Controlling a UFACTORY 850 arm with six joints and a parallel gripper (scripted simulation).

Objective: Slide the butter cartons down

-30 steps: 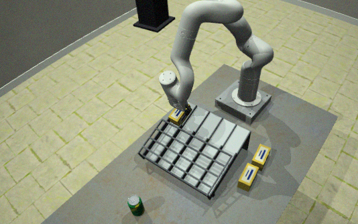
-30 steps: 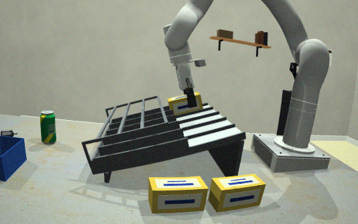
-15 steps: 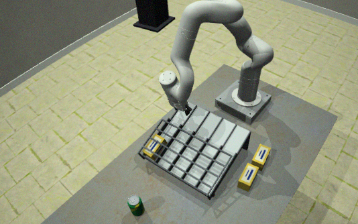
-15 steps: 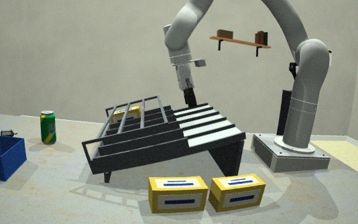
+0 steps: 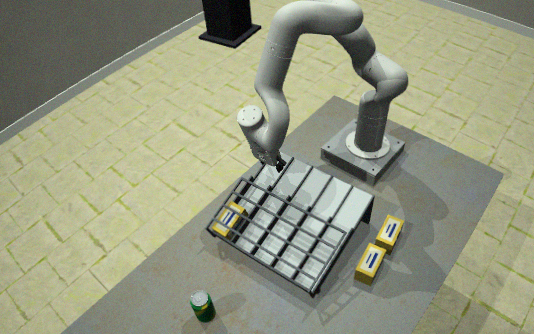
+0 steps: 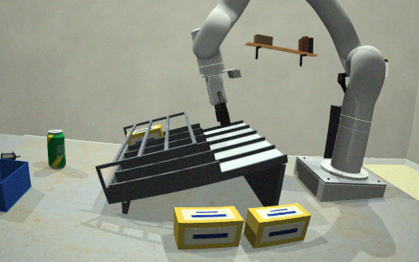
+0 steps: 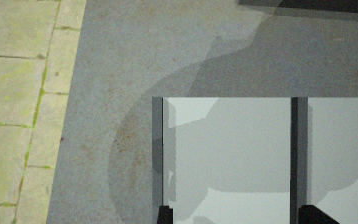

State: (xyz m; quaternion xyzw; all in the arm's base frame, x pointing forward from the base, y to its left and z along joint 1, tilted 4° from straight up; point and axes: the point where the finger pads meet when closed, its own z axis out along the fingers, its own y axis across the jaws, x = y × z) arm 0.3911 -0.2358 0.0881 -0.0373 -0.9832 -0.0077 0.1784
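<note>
The sloped shelf (image 5: 353, 206) (image 6: 165, 184) (image 7: 236, 165) has five pale lanes with dark dividers and a wire grid over the lower half. One yellow butter carton (image 5: 228, 219) (image 6: 143, 132) lies under the grid, at the lower end of the leftmost lane in the top view, by the bottom stop. The other four lanes hold no carton. A second carton (image 5: 389, 231) (image 6: 278, 225) and a third carton (image 5: 371, 262) (image 6: 208, 228) lie on the table beside the shelf. My gripper (image 5: 279, 168) (image 6: 224, 122) (image 7: 237, 214) is open and empty over the upper end of the leftmost lane.
A green can (image 5: 202, 306) (image 6: 56, 149) stands beyond the shelf's low end. A blue open box (image 6: 5, 186) and a small dark object (image 6: 9, 156) are near it in the exterior view. The grid (image 6: 167, 133) stands raised above the lower lanes.
</note>
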